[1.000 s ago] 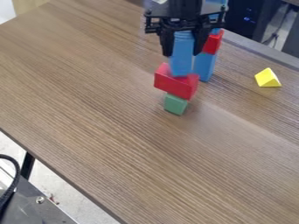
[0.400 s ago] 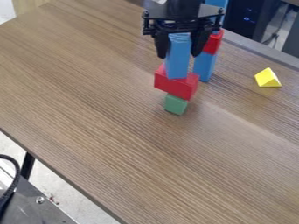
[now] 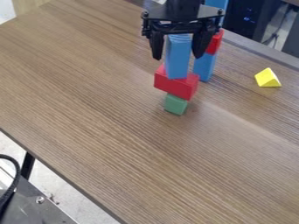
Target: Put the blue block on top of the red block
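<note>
You look down at a slant through one camera, above the tabletop (image 3: 134,153) and well apart from the pincer (image 3: 177,57). It faces the pincer, which hangs high in your view, and takes in the tabletop around it and floor (image 3: 52,179) past one edge.

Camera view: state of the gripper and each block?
Green block: on table.
Front red block: lying on green block.
Front blue block: upright on front red block.
Gripper: open, astride front blue block.
Rear blue block: upright.
Rear red block: atop rear blue block.
Yellow wedge: resting on table.
</note>
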`<state>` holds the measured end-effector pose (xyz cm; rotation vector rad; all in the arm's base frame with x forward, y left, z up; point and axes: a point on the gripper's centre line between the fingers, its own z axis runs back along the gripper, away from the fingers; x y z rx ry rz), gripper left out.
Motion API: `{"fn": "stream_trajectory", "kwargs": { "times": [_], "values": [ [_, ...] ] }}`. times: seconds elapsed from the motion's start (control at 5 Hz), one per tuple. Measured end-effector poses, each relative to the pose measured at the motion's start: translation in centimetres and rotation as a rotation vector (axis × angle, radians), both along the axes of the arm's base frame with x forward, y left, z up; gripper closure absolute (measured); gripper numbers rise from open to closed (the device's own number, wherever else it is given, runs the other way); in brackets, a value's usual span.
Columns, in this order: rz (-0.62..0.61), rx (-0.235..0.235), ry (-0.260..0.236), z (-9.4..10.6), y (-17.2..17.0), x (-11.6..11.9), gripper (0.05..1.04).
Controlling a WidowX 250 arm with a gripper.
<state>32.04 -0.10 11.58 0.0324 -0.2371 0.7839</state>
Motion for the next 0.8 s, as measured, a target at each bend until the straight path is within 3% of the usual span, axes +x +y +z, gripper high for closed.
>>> {"fn": "stream_trajectory", "kwargs": {
  "times": [0.2, 0.8],
  "values": [
    [-0.002, 0.0, 0.001, 0.1, -0.1, 0.0, 0.083],
    [0.041, -0.047, -0.108, 5.5, -0.6, 0.3, 0.083]
  ]
}}
